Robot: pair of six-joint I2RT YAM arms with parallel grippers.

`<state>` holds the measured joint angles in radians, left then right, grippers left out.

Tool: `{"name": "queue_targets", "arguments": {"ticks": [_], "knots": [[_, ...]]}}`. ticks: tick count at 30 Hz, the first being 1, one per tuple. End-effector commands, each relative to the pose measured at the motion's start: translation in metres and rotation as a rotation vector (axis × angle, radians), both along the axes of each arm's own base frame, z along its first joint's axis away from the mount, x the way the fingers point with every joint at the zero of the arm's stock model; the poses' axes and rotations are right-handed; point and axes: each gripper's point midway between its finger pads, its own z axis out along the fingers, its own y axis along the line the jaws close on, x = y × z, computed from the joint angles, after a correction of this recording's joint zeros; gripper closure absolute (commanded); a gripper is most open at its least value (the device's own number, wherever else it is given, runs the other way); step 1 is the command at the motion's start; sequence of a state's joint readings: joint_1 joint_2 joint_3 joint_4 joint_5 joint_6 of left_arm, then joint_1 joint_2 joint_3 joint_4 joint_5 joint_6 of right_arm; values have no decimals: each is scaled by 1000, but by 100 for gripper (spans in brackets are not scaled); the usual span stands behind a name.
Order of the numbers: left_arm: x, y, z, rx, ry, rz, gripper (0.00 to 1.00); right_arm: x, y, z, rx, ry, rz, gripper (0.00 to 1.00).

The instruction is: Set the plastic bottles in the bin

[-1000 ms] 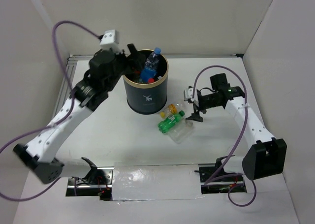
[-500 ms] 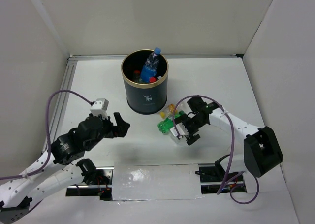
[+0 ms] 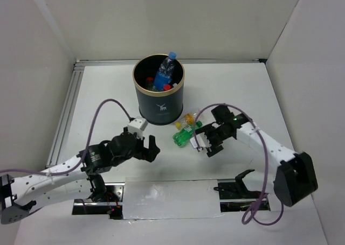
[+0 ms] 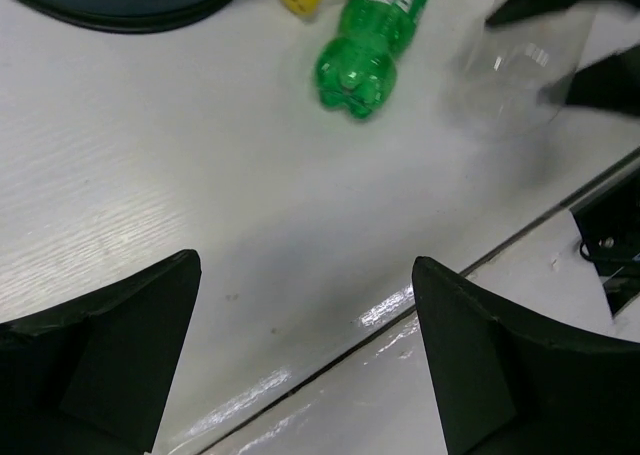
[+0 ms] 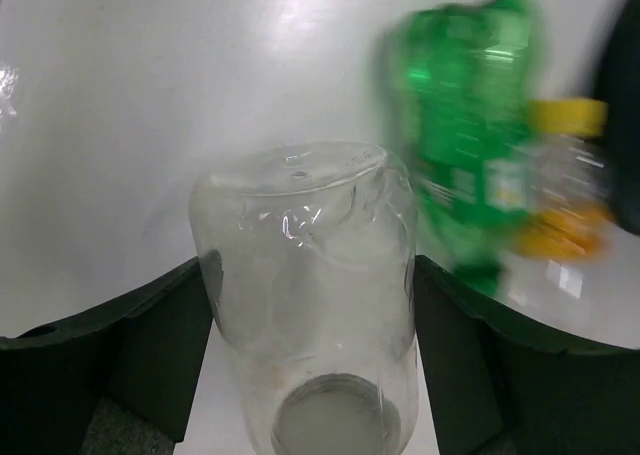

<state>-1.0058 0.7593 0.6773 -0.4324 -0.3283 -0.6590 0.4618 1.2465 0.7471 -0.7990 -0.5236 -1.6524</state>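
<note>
The dark green bin [image 3: 159, 106] stands at the back centre with several plastic bottles inside; one blue-capped bottle [image 3: 167, 66] sticks out above the rim. A green bottle [image 3: 184, 134] and a yellow-capped clear bottle [image 3: 189, 118] lie on the table right of the bin. My right gripper [image 3: 206, 143] is shut on a clear capless bottle [image 5: 305, 285], its fingers [image 5: 150, 345] pressed on both sides. The green bottle [image 5: 465, 145] lies just beside it. My left gripper [image 3: 151, 148] is open and empty, low over the table left of the green bottle [image 4: 370, 35].
The table's front edge and a metal strip [image 4: 480, 265] lie under my left gripper. The bin's base [image 4: 120, 0] shows at the top of the left wrist view. A rail [image 3: 64, 116] runs along the table's left side. White walls enclose the table.
My left arm left the bin, dropped to the near left and moved right toward the bottles. My right gripper came down and closed around the clear bottle.
</note>
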Motion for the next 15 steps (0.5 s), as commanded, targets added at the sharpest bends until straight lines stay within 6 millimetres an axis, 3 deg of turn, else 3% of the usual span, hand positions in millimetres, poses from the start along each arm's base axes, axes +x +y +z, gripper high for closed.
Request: {"name": "queue_targets", "arguments": {"ticks": [1,2,3,4,5,6,7,8,10,11,13,15], "knots": [[1,-32,0,-26,-88,-82,0,4,12,104,192,-74,-81,65],[3,-43,3,-43,-127,-111,0,8,17,129,245,-64,-148,67],[4,-48,-2,-37,-137,-122,0,19,27,181,332,-138,-158,67],[1,-53,-21,2,-122,-133,0,34,34,204,376,-165,-191,68],[2,-63,-18,-23,-135,-141,0,41,41,226,439,-131,-267,68],[3,-64,-28,2,-133,-148,0,52,48,271,524,-186,-284,70],[0,-70,-32,13,-136,-160,0,64,58,284,567,-164,-306,70],[3,-72,-44,47,-123,-154,0,76,68,309,657,-151,-352,70],[-2,-84,-47,45,-140,-185,0,88,85,348,760,-139,-348,70],[-1,-86,-49,59,-157,-186,0,106,101,350,805,-65,-385,68],[-1,-95,-53,93,-180,-208,0,111,126,375,875,-25,-352,66],[5,-99,-50,116,-208,-187,0,130,155,368,896,50,-357,60]]}}
